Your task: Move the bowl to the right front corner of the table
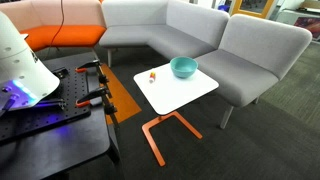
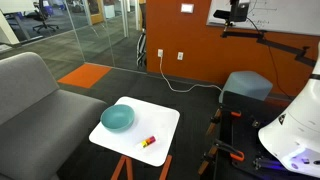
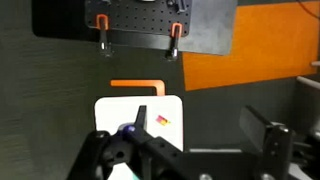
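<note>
The teal bowl (image 1: 183, 67) stands on the small white table (image 1: 172, 93) near its far corner, next to the grey sofa. It also shows in an exterior view (image 2: 117, 118) at the table's (image 2: 155, 121) left side. My gripper (image 3: 200, 132) shows in the second exterior view and in the wrist view. It is open and empty, high above the floor beside the table (image 3: 115, 115). In the wrist view the bowl is hidden behind the gripper body. The white arm body shows in both exterior views, well apart from the table.
A tiny orange-and-white object (image 1: 152, 75) lies on the table near an edge (image 2: 148, 141) (image 3: 162, 121). A grey sofa (image 1: 200, 35) wraps behind the table. The black workbench (image 1: 50, 125) with orange clamps (image 3: 100, 22) stands close by. A grey ottoman (image 2: 245, 85) stands at the wall.
</note>
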